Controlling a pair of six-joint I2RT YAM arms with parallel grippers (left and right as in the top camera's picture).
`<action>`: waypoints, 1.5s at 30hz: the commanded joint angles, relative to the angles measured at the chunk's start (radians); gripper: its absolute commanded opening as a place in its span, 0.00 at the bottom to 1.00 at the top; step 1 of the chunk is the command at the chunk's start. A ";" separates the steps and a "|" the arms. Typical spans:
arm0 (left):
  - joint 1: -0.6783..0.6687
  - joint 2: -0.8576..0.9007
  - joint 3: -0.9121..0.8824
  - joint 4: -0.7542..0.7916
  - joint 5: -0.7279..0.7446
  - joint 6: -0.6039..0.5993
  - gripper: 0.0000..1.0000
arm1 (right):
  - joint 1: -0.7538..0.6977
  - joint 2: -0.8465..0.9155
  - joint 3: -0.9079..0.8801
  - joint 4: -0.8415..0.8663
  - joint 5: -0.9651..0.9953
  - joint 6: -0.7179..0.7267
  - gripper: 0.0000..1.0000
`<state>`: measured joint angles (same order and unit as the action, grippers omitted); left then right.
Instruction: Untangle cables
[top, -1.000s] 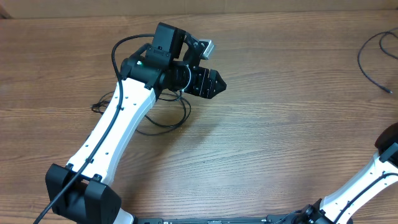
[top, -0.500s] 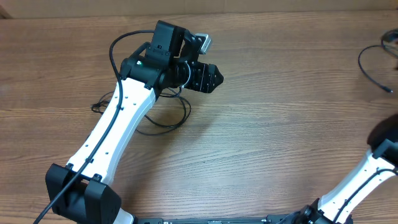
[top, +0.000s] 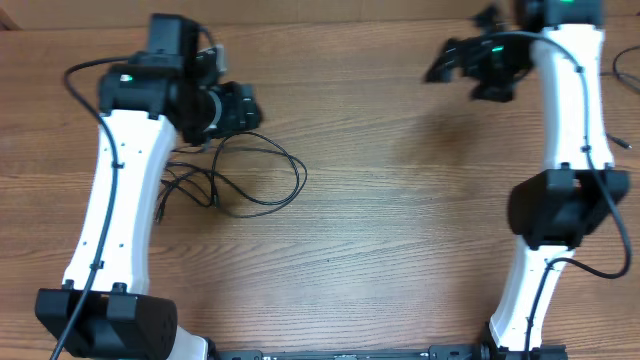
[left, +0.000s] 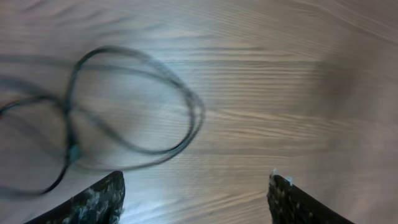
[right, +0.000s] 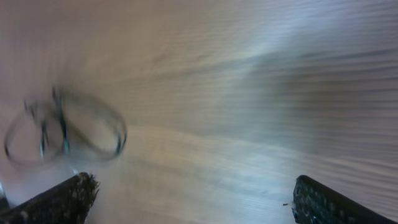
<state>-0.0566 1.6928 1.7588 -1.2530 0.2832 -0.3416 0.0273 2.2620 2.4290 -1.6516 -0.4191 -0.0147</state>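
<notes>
**Both grippers wide and empty, cables loose on the table**

The wooden table (top: 400, 230) fills every view. The white left arm (top: 115, 210) reaches up its left side and the white right arm (top: 570, 110) up its right. The cables (top: 250, 180) lie on the wood as loose black loops, just beside the left arm, with one more beside the right arm. The left gripper (left: 196, 180) hovers near them, its jaws spread wide with nothing between. The right gripper (right: 194, 182) hangs over bare wood toward the far edge, jaws also wide and empty. Its wrist view is blurred, and the loops show only as a smear at the left.
</notes>
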 joint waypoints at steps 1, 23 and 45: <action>0.089 -0.021 0.024 -0.030 -0.029 -0.024 0.73 | 0.119 -0.038 -0.015 -0.003 -0.010 -0.073 1.00; 0.238 -0.019 0.021 -0.052 -0.049 0.073 0.75 | 0.562 -0.035 -0.467 0.587 -0.031 -0.087 0.83; 0.235 -0.018 -0.029 -0.026 -0.021 0.073 0.75 | 0.594 0.041 -0.662 1.127 0.060 0.015 0.46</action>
<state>0.1833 1.6928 1.7397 -1.2839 0.2501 -0.2852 0.6102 2.2627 1.7729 -0.5373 -0.3607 -0.0067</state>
